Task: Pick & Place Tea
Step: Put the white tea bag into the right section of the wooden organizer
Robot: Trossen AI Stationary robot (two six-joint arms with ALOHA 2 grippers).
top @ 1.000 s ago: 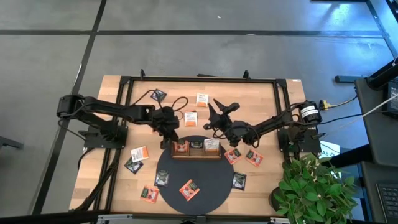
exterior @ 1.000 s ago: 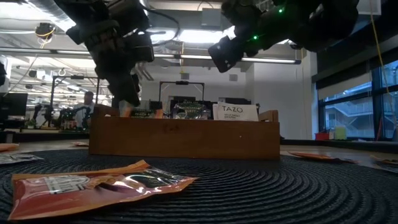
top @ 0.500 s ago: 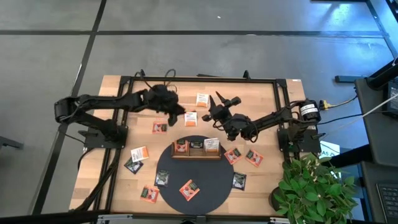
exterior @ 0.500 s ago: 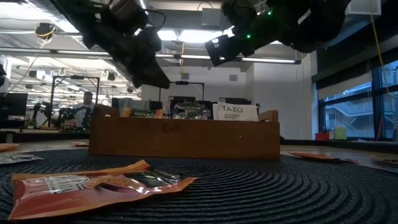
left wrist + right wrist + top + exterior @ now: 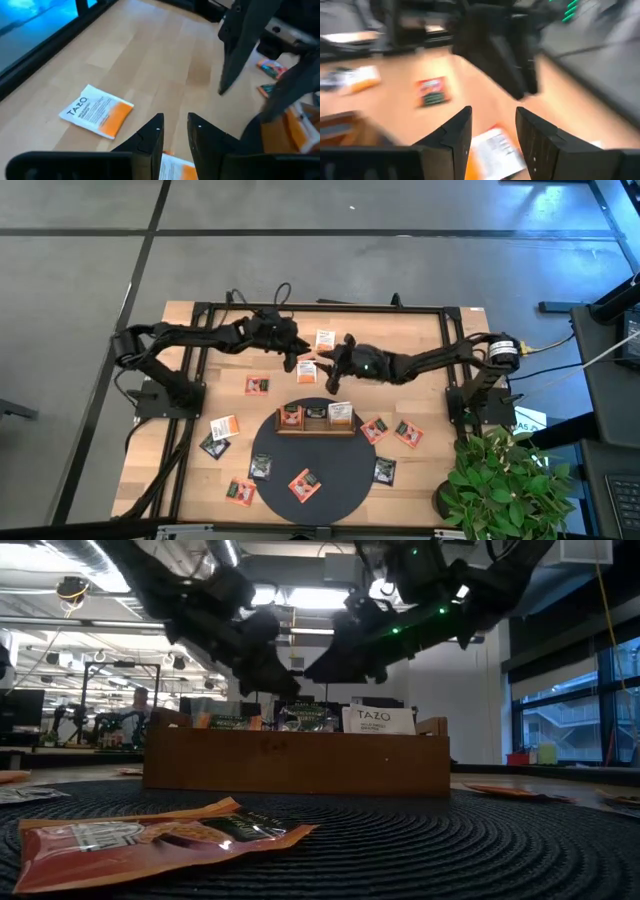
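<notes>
Both tools sit nose to nose behind the long brown wooden three-compartment tray (image 5: pixel 314 418), over the pale wooden counter (image 5: pixel 430 360). Left tool (image 5: pixel 173 129) has its fingers only a narrow gap apart, nothing in them. Right tool (image 5: pixel 493 131) is spread wider, also empty, hovering over a white-and-orange square tea sachet (image 5: pixel 496 149). Left wrist view catches a second white-and-orange sachet (image 5: pixel 96 110) lying flat nearby, with the other arm's dark fingers crowding in. High view shows more sachets scattered around the round dark grey mat (image 5: pixel 340 475). Low view gets an orange-red sachet (image 5: pixel 150 837) up front, more at the sides, and packets standing in the tray.
</notes>
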